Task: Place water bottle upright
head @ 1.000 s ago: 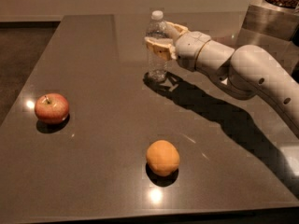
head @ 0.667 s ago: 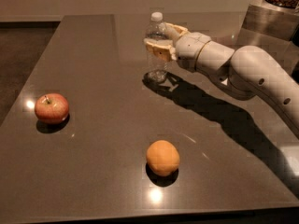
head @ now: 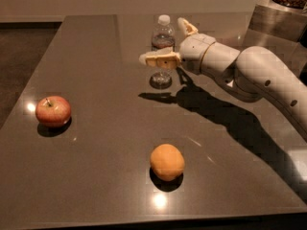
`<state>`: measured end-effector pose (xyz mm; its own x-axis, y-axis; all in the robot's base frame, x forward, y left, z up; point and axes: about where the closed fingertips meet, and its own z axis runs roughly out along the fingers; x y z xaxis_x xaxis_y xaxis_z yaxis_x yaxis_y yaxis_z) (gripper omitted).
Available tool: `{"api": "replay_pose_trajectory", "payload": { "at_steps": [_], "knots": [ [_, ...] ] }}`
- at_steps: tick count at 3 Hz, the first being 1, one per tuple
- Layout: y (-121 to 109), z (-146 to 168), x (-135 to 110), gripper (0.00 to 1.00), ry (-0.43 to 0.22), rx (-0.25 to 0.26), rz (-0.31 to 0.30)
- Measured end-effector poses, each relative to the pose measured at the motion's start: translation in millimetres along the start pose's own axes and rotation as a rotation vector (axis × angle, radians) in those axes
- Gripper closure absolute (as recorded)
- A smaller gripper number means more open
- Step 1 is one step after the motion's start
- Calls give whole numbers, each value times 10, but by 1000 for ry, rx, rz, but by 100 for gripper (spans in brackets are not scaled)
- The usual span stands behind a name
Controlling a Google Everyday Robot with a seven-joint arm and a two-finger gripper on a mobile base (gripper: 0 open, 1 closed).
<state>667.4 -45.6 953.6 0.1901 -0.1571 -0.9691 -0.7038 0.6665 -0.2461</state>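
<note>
The water bottle (head: 163, 35) is clear with a white cap and stands upright on the dark table (head: 96, 176), near the far middle. My gripper (head: 162, 40) reaches in from the right and is open, its fingers spread wide apart. One finger (head: 158, 59) crosses in front of the bottle's lower half. The other finger (head: 187, 27) points up just right of and behind the bottle. I cannot tell whether either finger touches it.
A red apple (head: 53, 111) lies at the left of the table. An orange (head: 167, 162) lies near the front middle. A metal container (head: 280, 20) with dark contents stands at the far right. My arm (head: 259, 75) spans the right side.
The fingers were close around the bottle's upper part; they have now spread apart. The bottle stands in the same spot, upright.
</note>
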Motion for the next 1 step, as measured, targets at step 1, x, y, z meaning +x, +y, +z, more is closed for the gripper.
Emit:
{"api": "replay_pose_trajectory", "payload": {
  "at_steps": [1],
  "knots": [
    [1, 1, 0, 0, 0, 0, 0]
  ]
}}
